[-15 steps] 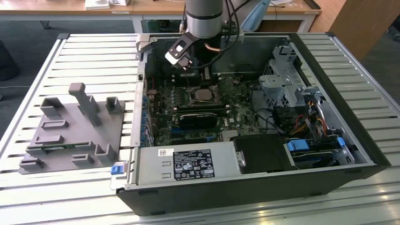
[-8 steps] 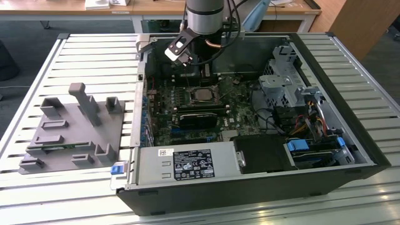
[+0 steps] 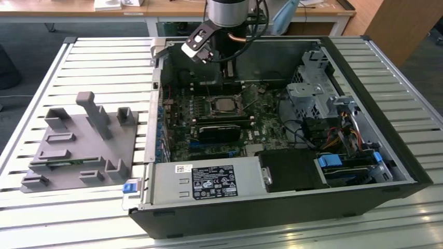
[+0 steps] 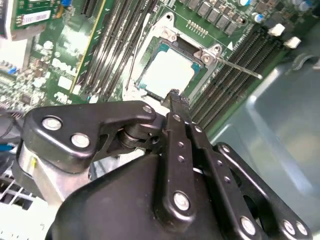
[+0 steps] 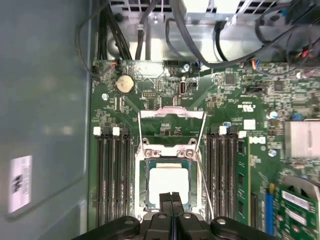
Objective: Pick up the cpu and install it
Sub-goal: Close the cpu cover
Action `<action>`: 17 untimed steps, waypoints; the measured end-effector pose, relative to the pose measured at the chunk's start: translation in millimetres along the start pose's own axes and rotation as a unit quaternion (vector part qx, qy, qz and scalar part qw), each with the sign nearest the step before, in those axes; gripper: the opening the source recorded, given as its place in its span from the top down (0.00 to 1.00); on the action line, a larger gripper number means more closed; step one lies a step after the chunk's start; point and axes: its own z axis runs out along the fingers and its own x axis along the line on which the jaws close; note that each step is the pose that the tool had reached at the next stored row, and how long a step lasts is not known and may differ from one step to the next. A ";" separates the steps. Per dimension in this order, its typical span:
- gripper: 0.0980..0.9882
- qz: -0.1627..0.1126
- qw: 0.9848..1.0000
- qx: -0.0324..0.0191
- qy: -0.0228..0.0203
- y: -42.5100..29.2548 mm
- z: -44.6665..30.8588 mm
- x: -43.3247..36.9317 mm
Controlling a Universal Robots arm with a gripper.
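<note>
Looking in from the near edge of the slatted table (image 3: pixel 104 57), the black wall of the open computer case (image 3: pixel 277 212) comes first; just behind it the power supply (image 3: pixel 207 181) fills the near corner at the exterior view's left, while cables (image 3: pixel 332 137) and a metal drive cage (image 3: pixel 312 93) crowd the side at the exterior view's right. The middle of the case is open upward over the green motherboard (image 3: pixel 180 140). There the cpu (image 3: pixel 223 105) lies flat inside its socket (image 5: pixel 142 150), pale top up, rows of memory slots (image 5: pixel 110 175) on either side; the socket's metal frame (image 5: pixel 172 116) is folded back toward the exterior view's right, leaving the chip uncovered. The gripper (image 5: pixel 171 197) hangs over the chip's edge, fingers pressed together with nothing between them; I cannot tell whether the tips touch it. Well apart, on the table's edge at the exterior view's left, sits a grey tray (image 3: pixel 69 155) of upright posts; a thin green strip (image 3: pixel 66 164) lies in a slot near its near edge.
</note>
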 end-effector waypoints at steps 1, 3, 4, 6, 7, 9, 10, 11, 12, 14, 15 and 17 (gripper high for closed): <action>0.99 0.000 1.000 0.000 0.000 0.3 -4.4 0.0; 0.99 0.000 1.000 0.000 0.000 0.4 -5.4 -1.3; 0.99 0.000 1.000 0.000 0.000 0.3 -5.1 -1.9; 0.99 0.000 1.000 0.000 -0.002 0.4 -4.9 -2.2; 0.99 0.000 1.000 0.000 -0.003 0.3 -4.8 -2.4; 0.99 0.000 1.000 0.001 -0.003 1.9 -4.1 -2.6; 0.99 0.000 1.000 0.003 -0.003 5.1 -3.5 -2.6; 0.99 0.000 1.000 0.006 -0.003 9.0 -2.8 -2.6; 0.99 0.000 1.000 0.009 -0.002 13.0 -1.9 -2.6; 0.99 0.000 1.000 0.013 -0.002 21.4 -0.6 -2.5; 0.99 0.000 1.000 0.013 -0.002 23.4 -0.4 -2.5; 0.99 0.000 1.000 0.013 -0.002 28.1 -0.1 -2.4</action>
